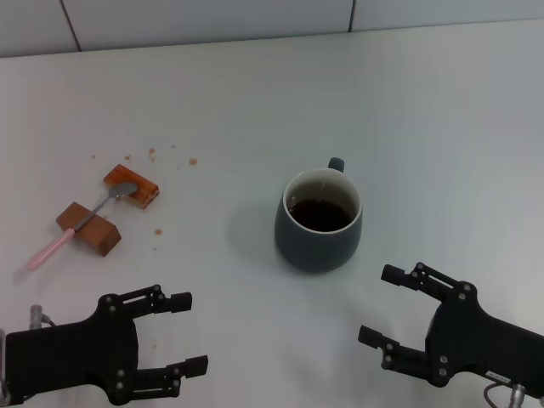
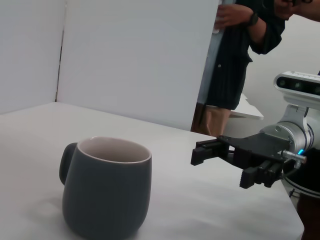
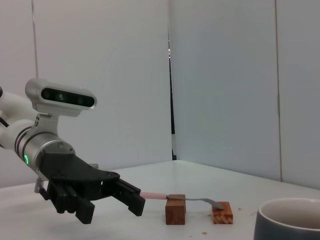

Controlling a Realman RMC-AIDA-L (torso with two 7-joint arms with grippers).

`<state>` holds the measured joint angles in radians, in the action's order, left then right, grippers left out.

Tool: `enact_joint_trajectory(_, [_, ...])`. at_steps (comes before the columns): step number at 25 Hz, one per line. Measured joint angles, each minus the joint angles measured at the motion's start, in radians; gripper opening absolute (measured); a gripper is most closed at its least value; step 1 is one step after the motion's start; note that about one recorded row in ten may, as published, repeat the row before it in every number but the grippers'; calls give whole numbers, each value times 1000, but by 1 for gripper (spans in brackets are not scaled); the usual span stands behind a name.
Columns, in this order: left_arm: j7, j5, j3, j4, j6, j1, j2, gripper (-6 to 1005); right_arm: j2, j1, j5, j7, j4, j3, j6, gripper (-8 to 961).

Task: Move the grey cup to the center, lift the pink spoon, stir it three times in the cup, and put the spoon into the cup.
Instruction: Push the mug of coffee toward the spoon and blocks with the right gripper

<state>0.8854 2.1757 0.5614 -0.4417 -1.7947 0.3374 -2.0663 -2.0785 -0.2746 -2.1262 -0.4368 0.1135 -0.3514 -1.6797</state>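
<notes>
The grey cup [image 1: 319, 221] stands upright near the table's middle, handle pointing away from me, dark liquid inside. It also shows in the left wrist view [image 2: 106, 186] and its rim in the right wrist view [image 3: 289, 219]. The pink spoon [image 1: 76, 227] lies across two reddish-brown wooden blocks at the left, bowl on the far block, pink handle toward me; it also shows in the right wrist view [image 3: 172, 197]. My left gripper [image 1: 185, 333] is open and empty at the front left. My right gripper [image 1: 387, 304] is open and empty at the front right, just near of the cup.
Two wooden blocks [image 1: 88, 228] [image 1: 132, 187] hold the spoon. Small brown crumbs [image 1: 153, 155] are scattered on the white table [image 1: 255, 102] near them. A white wall stands behind. A person [image 2: 235, 55] stands beyond the table in the left wrist view.
</notes>
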Motion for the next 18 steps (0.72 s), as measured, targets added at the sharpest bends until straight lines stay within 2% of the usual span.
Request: enact_joint_trajectory(18, [0, 0, 0, 0, -4, 3, 0, 803, 0, -2, 2, 1, 0, 6, -5, 717])
